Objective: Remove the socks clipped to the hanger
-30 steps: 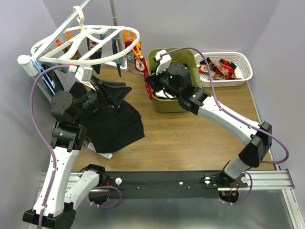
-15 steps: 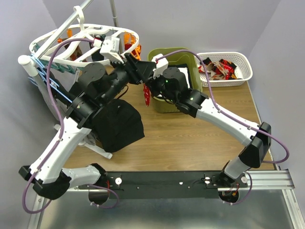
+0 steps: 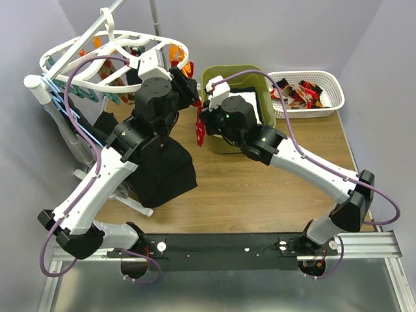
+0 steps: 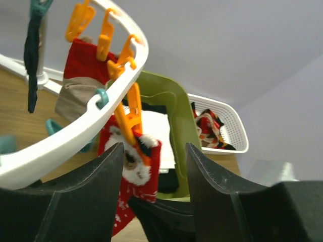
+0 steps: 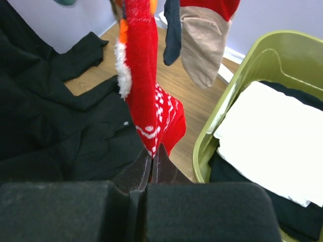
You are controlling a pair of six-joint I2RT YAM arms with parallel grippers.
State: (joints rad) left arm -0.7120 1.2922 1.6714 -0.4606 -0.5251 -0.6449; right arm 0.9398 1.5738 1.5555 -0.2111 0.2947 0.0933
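A red sock with white pattern [image 5: 146, 96] hangs from an orange clip [image 4: 130, 113] on the white hanger [image 3: 97, 49]. My right gripper [image 5: 154, 156] is shut on the lower end of this red sock, also seen in the top view [image 3: 199, 132]. My left gripper [image 4: 154, 151] is open just below the hanger's rim [image 4: 75, 133], its fingers either side of the orange clip and the sock's white cuff [image 4: 133, 161]. A red and beige sock [image 4: 75, 85] and a dark sock [image 4: 33, 55] hang from other clips. More socks lie in the white basket [image 3: 305, 94].
A green bin [image 3: 250, 81] holding a folded white cloth [image 5: 267, 136] and dark clothes stands just right of the hanger. A large black garment [image 3: 159, 166] lies on the wooden table under the left arm. The hanger's stand [image 3: 65, 123] is at the left.
My left arm has turned and moved closer to the hanger's right rim. My right gripper has kept its hold on the red sock and barely moved.
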